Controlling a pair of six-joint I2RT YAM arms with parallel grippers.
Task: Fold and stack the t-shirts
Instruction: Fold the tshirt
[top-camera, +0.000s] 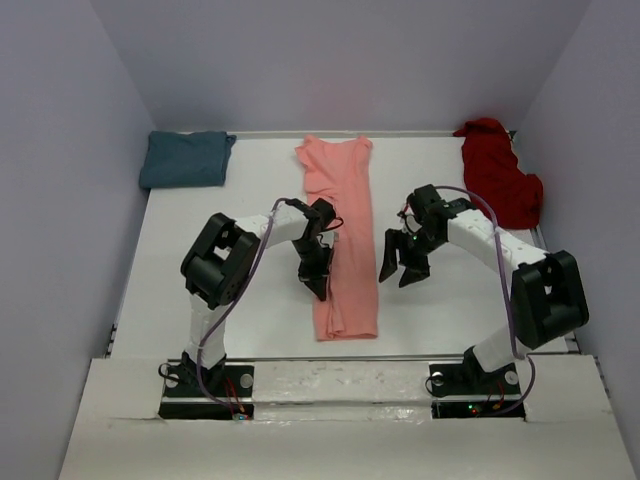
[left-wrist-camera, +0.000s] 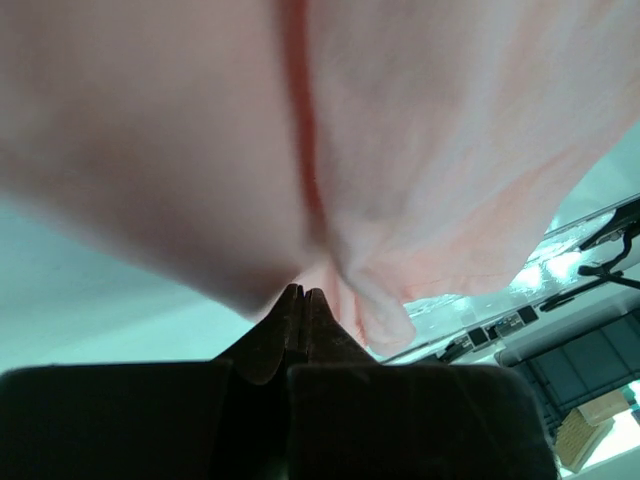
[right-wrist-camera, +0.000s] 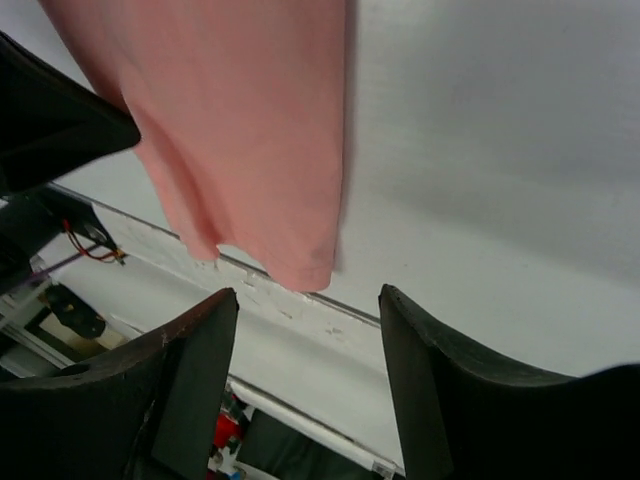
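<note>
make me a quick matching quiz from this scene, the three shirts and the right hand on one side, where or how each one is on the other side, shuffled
Column one:
1. teal t-shirt
2. salmon-pink t-shirt
3. dark red t-shirt
4. right hand

Column two:
a. open, holding nothing
b. crumpled at the far right
c. folded in the far left corner
d. lying as a long strip down the middle

Pairs: 1-c, 2-d, 3-b, 4-a
</note>
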